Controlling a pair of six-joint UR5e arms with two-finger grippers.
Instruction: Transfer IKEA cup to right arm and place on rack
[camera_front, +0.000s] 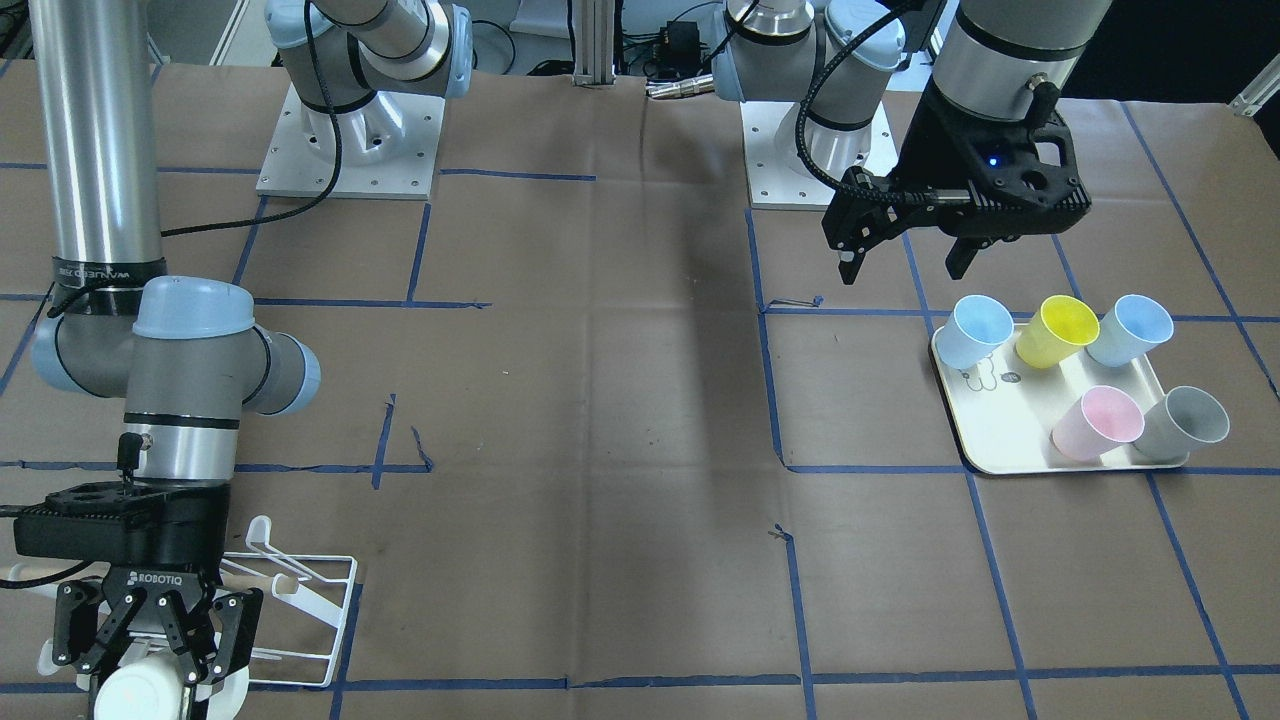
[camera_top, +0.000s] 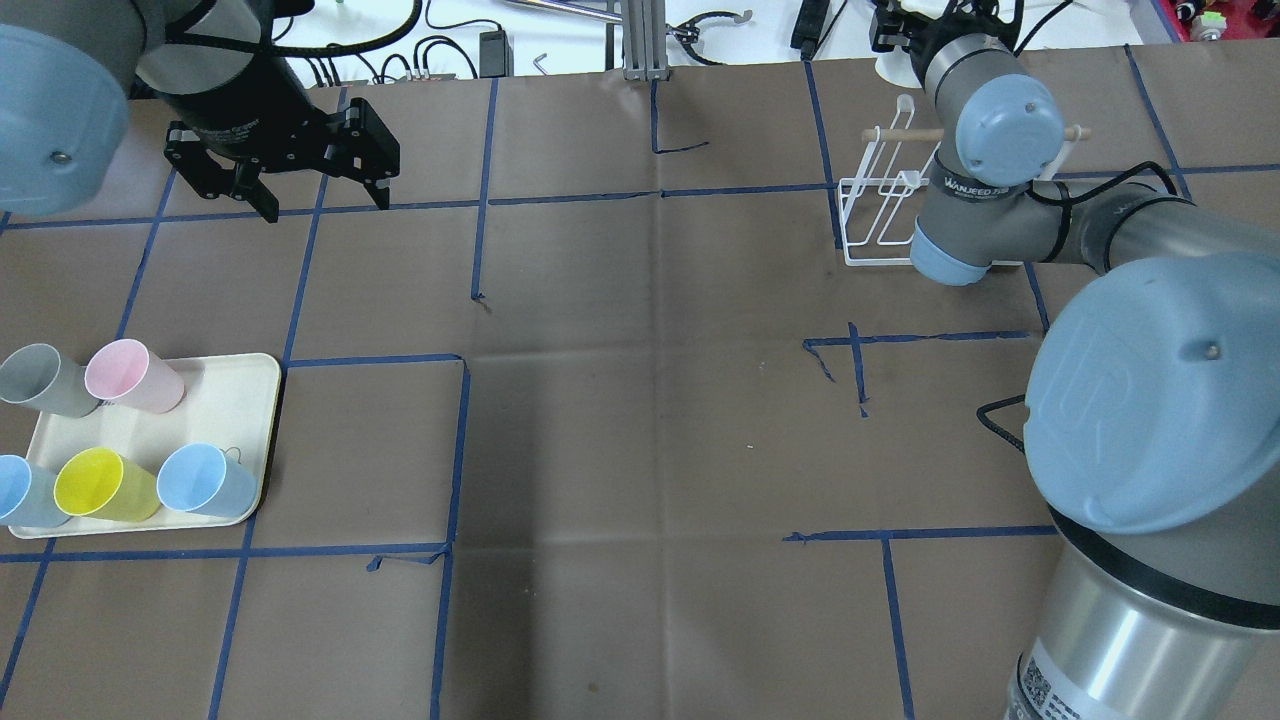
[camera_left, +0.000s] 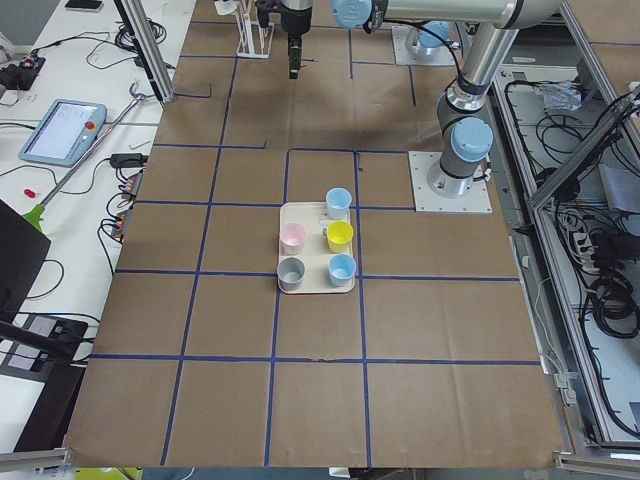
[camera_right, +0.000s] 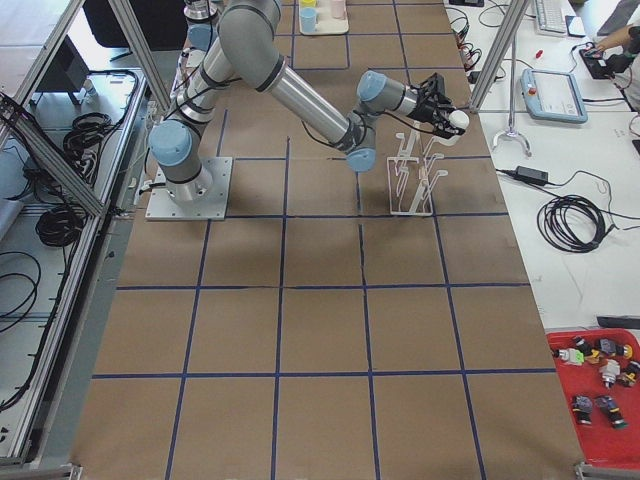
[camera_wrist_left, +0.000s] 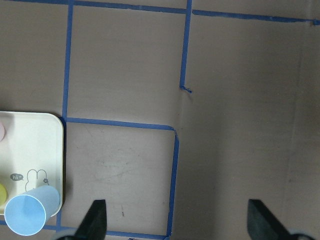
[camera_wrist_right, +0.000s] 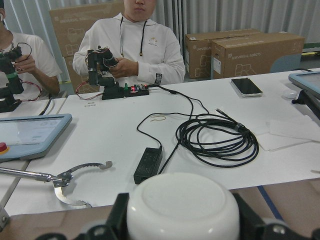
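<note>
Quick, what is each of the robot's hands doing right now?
Left hand: open, holding nothing.
Right hand: closed on a white cup.

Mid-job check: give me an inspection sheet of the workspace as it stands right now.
Surface: brown paper table with blue tape grid; no spills seen.
Job's things: white cup held by the right gripper, at the rack; not yet released.
Clutter: cream tray holding light-blue cup, yellow cup, second light-blue cup, pink cup, grey cup.
Grippers: left gripper open, empty, above bare table near the tray; right gripper shut on the white cup.
Cables: black cable runs along the left arm to its gripper; coiled black cable on the white bench.
Surroundings: operator in a white hoodie and second operator at the bench; cardboard boxes behind.
</note>
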